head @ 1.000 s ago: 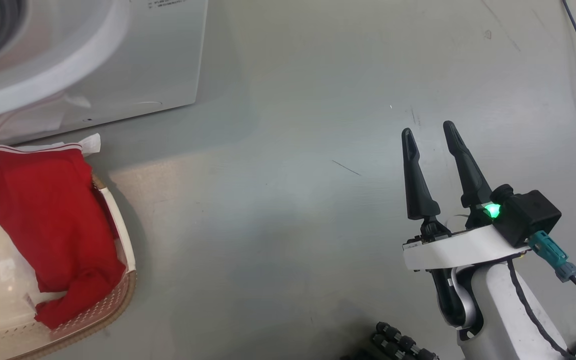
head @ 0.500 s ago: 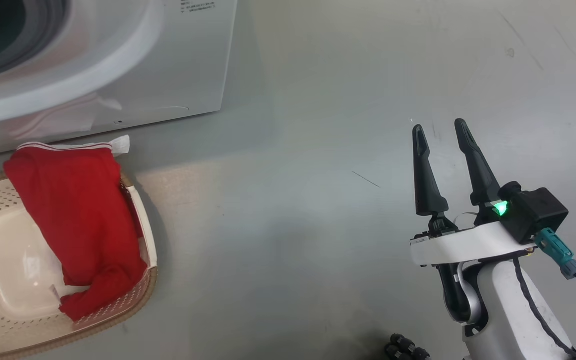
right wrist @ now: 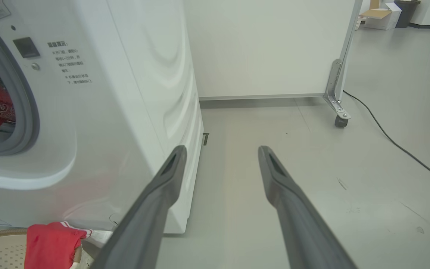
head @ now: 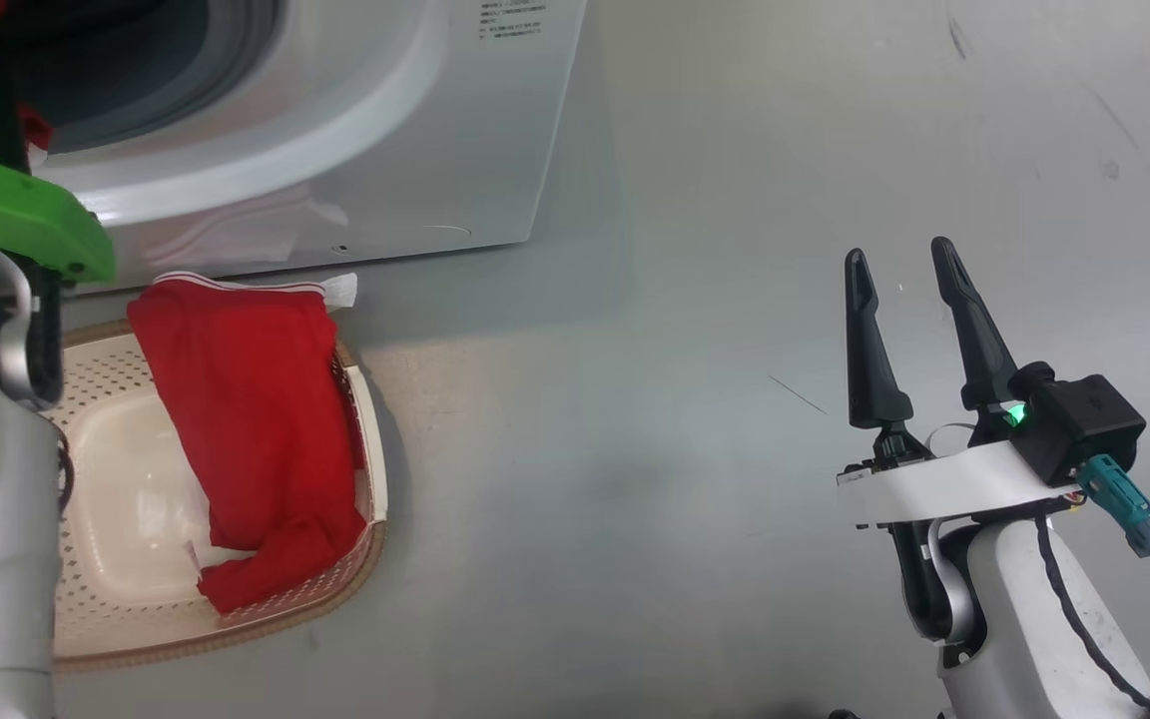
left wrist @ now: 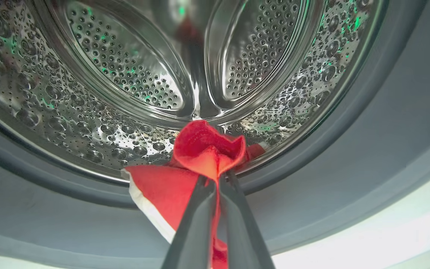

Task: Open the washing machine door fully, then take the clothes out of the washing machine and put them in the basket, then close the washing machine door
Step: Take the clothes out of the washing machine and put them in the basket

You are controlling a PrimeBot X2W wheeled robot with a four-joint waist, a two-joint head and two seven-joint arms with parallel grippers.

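Left gripper (left wrist: 217,178) clamped on a red garment (left wrist: 203,149) at the mouth of the drum (left wrist: 125,74); right gripper (head: 896,252) spread and holding nothing.

Looking along the left fingers, the pinched cloth bunches up just past their tips at 6 o'clock of the steel drum. A white-edged part of it lies over the grey seal (left wrist: 349,149) toward 7 o'clock. From the head view, the washing machine (head: 415,120) sits at 11 o'clock and the basket (head: 116,639) at 8 o'clock on the grey floor (head: 635,449), close against the machine's front. The other red garment (head: 256,399) is draped over the basket's 2 o'clock side, its white-trimmed end over the rim nearest the machine. The right gripper hangs at 4 o'clock over bare floor, well apart from basket and machine.
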